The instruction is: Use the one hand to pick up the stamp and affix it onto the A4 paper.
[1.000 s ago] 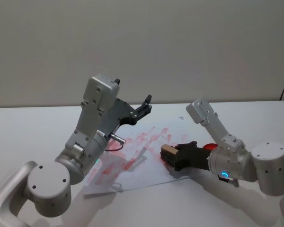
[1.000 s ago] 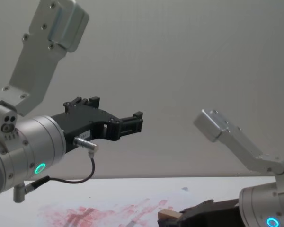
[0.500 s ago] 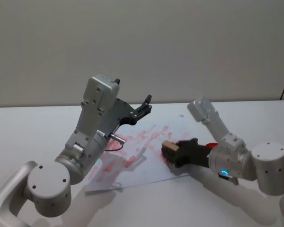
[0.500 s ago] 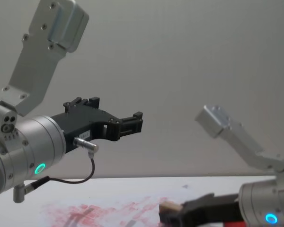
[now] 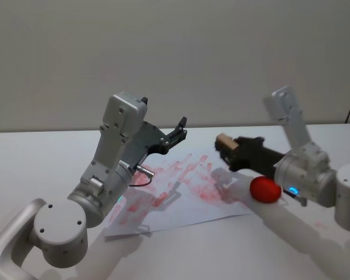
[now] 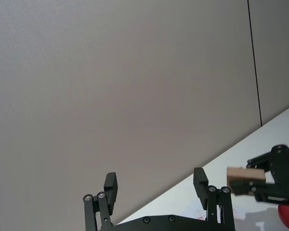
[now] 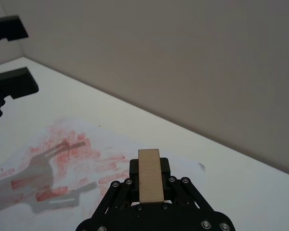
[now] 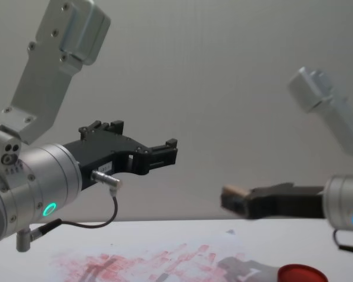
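My right gripper (image 5: 226,144), the hand with the blue-lit ring, is shut on the stamp (image 5: 223,140), a light tan wooden block, and holds it well above the table. The stamp (image 7: 150,175) sits between the black fingers in the right wrist view, and it also shows as a tan block (image 8: 235,192) in the chest view. The A4 paper (image 5: 181,192), smeared with red-pink marks, lies flat on the table below and to the left of the stamp. My left gripper (image 5: 179,129), with the green-lit ring, hangs open in the air over the paper's far left part.
A red round ink pad (image 5: 265,189) lies on the white table (image 5: 41,163) just right of the paper, under my right arm. A thin cable (image 8: 88,223) dangles from my left wrist. A plain grey wall stands behind.
My right gripper has lifted the stamp off the paper and carried it up and to the right. The red ink pad is now uncovered. The left arm has not moved.
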`<state>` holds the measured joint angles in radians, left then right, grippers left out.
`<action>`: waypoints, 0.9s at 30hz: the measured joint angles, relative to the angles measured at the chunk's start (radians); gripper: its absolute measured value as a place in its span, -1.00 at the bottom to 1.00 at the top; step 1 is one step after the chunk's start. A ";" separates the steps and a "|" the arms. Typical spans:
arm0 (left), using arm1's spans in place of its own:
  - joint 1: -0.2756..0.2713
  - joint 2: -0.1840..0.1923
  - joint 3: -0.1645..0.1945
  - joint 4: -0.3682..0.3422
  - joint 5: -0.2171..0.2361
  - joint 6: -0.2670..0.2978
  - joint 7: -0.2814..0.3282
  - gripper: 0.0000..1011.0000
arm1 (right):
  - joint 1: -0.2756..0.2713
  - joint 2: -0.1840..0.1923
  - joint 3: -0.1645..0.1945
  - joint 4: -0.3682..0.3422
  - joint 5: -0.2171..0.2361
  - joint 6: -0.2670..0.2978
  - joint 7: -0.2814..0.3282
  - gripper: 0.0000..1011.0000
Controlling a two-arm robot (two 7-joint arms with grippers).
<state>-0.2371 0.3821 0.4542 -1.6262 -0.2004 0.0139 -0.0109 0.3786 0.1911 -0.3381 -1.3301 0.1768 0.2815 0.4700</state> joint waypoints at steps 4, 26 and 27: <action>0.000 0.000 0.000 0.000 0.000 0.000 0.000 0.98 | -0.033 0.028 0.025 -0.061 0.044 -0.001 -0.053 -0.57; 0.000 0.000 0.000 0.000 0.000 0.000 0.000 0.98 | -0.218 0.165 0.106 -0.263 0.201 0.102 -0.185 -0.57; 0.000 0.000 0.000 0.000 0.000 0.000 0.000 0.98 | -0.222 0.169 0.107 -0.266 0.202 0.108 -0.184 -0.57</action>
<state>-0.2372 0.3821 0.4542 -1.6262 -0.2004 0.0138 -0.0109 0.1562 0.3600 -0.2313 -1.5964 0.3788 0.3899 0.2856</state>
